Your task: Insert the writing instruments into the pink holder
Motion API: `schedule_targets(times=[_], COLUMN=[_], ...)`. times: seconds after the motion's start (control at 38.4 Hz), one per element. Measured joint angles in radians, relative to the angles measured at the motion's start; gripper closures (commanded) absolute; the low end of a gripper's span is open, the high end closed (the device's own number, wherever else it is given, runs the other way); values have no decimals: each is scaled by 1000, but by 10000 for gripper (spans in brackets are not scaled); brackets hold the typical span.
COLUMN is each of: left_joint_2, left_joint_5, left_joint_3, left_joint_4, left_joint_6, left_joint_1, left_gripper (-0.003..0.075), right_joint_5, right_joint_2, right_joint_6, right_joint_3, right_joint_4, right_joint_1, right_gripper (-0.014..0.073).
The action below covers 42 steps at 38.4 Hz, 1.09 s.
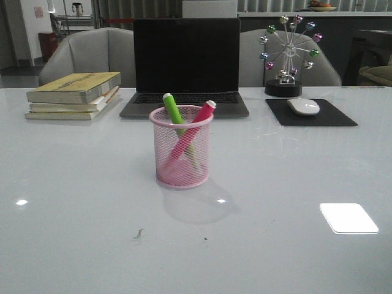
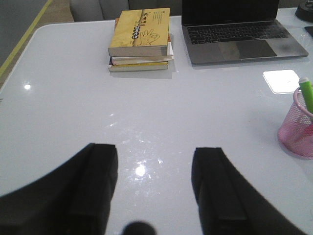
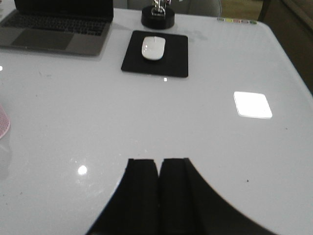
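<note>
The pink holder [image 1: 181, 147] stands upright on the white desk [image 1: 73, 202], in front of the laptop [image 1: 185, 64]. Both markers are inside it, crossed: the green marker [image 1: 173, 112] leans one way and the pink marker [image 1: 197, 126] the other, their pale caps sticking out above the rim.

The left pincer [image 2: 155, 183] is partly open, with bare desk showing between its two dark fingers [image 2: 95, 181]; it grips nothing. The holder [image 2: 296, 128] sits ahead of it and well off to its right side, at the edge of the left wrist view, with the green marker [image 2: 306, 92] poking up from it. A stack of books [image 2: 141, 40] lies farther ahead of this pincer, slightly to its left, and the laptop [image 2: 239, 36] lies ahead to its right.

The right pincer [image 3: 159, 183] is closed, its fingers [image 3: 142, 188] pressed together with nothing between them. It hangs over bare desk. Only a sliver of the holder [image 3: 3, 125] shows, well off to its left side. Ahead of this pincer lies a white mouse [image 3: 153, 47] on a black mousepad [image 3: 176, 66], and beyond that stands the dark base of a desk ornament [image 3: 157, 17]. In the front view that ornament [image 1: 286, 55] is a small wheel of coloured balls.

Neither pincer appears in the front view.
</note>
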Motion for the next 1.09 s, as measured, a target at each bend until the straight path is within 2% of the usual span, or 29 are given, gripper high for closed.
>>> schedule_targets(times=[0.29,0.52,0.65,0.91,1.09], left_joint_2=[0,0,0,0,0], left_joint_5=[0,0,0,0,0], left_joint_3=[0,0,0,0,0], left_joint_4=[0,0,0,0,0], left_joint_6=[0,0,0,0,0], left_joint_1=[0,0,0,0,0], left_gripper=[318,318,318,318,318], right_joint_5=[-269,-386,-392,-298,-283], right_joint_2=[-225,-343,-371,-373,-373], right_joint_6=[0,0,0,0,0], right_joint_3=[263,428,466,469,469], right_joint_4=[2,2,2,2,2], right_joint_1=[0,0,0,0,0], right_gripper=[543,543,543,543,543])
